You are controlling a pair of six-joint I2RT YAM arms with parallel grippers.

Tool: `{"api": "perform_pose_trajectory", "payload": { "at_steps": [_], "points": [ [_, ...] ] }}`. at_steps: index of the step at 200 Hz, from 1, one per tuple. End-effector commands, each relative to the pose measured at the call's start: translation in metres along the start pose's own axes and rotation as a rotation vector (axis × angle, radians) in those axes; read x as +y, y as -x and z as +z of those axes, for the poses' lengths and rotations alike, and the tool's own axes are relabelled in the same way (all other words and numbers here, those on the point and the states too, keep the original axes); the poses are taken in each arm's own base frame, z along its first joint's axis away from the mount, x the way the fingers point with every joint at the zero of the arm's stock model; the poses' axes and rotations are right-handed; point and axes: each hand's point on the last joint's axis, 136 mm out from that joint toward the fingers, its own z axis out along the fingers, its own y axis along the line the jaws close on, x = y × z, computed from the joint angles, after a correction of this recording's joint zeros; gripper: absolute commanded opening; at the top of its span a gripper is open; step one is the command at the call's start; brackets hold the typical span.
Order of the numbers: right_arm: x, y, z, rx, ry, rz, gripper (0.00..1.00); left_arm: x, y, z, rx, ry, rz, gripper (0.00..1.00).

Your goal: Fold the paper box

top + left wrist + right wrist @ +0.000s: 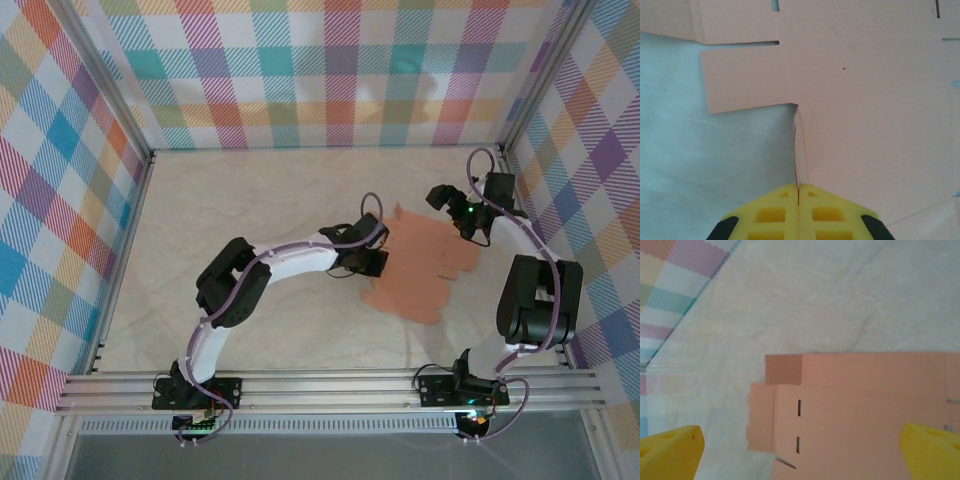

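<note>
The paper box (425, 265) is a flat salmon-orange die-cut sheet lying on the table mid-right, with tabs and slots. My left gripper (378, 262) is at the sheet's left edge. In the left wrist view its yellow fingers (770, 215) are shut, and a thin raised edge of the paper box (865, 100) runs into the seam between them. My right gripper (458, 212) hovers over the sheet's far right part. In the right wrist view the right gripper (801, 440) stands wide open above the paper box (865, 405), near a slotted end flap, touching nothing.
A pale crinkled cloth (250, 200) covers the table. Plaid walls (330, 70) close in the left, back and right sides. A metal rail (330, 385) with both arm bases runs along the near edge.
</note>
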Motion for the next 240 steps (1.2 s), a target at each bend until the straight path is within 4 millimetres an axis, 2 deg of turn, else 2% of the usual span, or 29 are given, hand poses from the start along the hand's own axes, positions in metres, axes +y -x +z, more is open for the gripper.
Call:
{"api": "perform_pose_trajectory", "payload": {
  "at_steps": [1,12,26,38,62,88,93,108,165,203,225,240],
  "points": [
    [0.023,-0.001,-0.008,-0.023,0.115,-0.195,1.0,0.031,0.003,-0.03,0.038,-0.003,0.301,0.0],
    [0.029,-0.002,-0.01,-0.032,0.137,-0.288,1.0,0.042,-0.004,-0.037,0.082,0.008,0.453,0.0],
    [0.03,-0.005,-0.01,-0.03,0.14,-0.399,1.0,0.06,-0.003,-0.042,0.086,0.05,0.55,0.0],
    [0.028,-0.008,-0.008,-0.008,0.134,-0.444,1.0,0.071,0.0,-0.048,0.076,0.034,0.563,0.0],
    [0.032,-0.027,-0.005,0.087,0.202,-0.474,0.99,0.085,0.014,-0.063,-0.024,-0.014,0.573,0.0],
    [0.035,-0.043,-0.001,0.181,0.271,-0.407,1.0,0.086,0.014,-0.079,-0.119,-0.074,0.633,0.0],
    [0.036,-0.045,0.0,0.195,0.281,-0.386,1.0,0.086,0.023,-0.083,-0.164,-0.069,0.643,0.0],
    [0.041,-0.051,0.001,0.226,0.328,-0.333,1.0,0.09,0.026,-0.09,-0.203,-0.076,0.642,0.0],
    [0.053,-0.063,0.001,0.277,0.455,-0.186,1.0,0.088,0.039,-0.126,-0.348,-0.106,0.663,0.0],
    [0.045,-0.062,0.006,0.263,0.411,-0.187,1.0,0.082,0.036,-0.146,-0.395,-0.125,0.706,0.0],
    [0.036,-0.053,0.011,0.219,0.344,-0.196,1.0,0.078,0.034,-0.156,-0.427,-0.139,0.724,0.0],
    [0.042,-0.054,0.006,0.212,0.378,-0.234,1.0,0.079,0.032,-0.158,-0.426,-0.151,0.73,0.0]
  ]
}}
